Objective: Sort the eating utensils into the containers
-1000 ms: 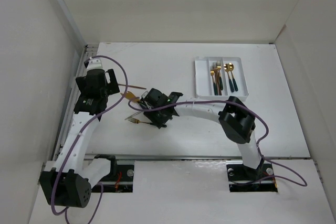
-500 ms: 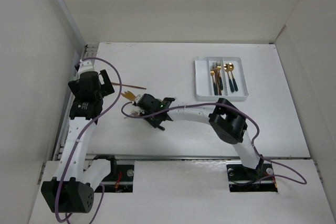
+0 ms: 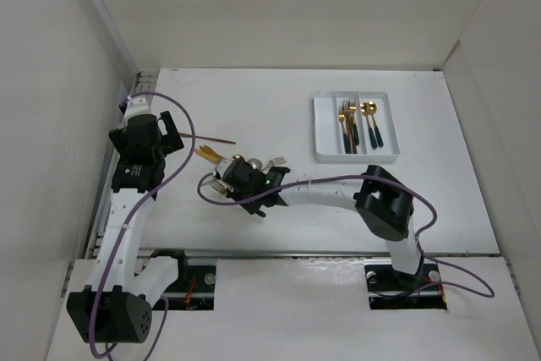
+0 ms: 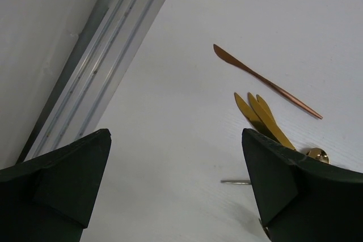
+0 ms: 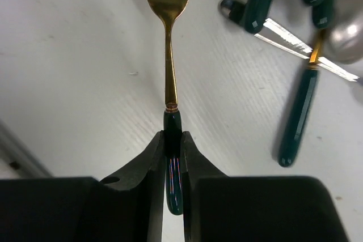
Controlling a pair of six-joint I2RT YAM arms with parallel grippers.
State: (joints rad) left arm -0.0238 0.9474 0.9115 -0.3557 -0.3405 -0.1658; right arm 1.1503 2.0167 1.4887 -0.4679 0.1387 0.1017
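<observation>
My right gripper (image 5: pixel 172 135) is shut on the dark green handle of a gold-headed fork (image 5: pixel 167 38) that points away from it, just over the table. In the top view this gripper (image 3: pixel 225 183) is at the near left of the utensil pile (image 3: pixel 254 162). More green-handled utensils (image 5: pixel 298 114) lie to its right. My left gripper (image 4: pixel 176 135) is open and empty above bare table. A copper knife (image 4: pixel 266 82) and gold knife blades (image 4: pixel 262 116) lie ahead of it. The white three-compartment tray (image 3: pixel 318 128) holds several utensils in its middle and right compartments.
A metal rail (image 4: pixel 96 77) runs along the table's left edge beside my left arm (image 3: pixel 135 166). A purple cable (image 3: pixel 338 180) loops over my right arm. White walls close in the table on the left, back and right.
My right gripper has drawn back slightly and closed on the fork's handle, and a silver spoon and fork in the pile have come into view. My left gripper has drawn back to the left.
</observation>
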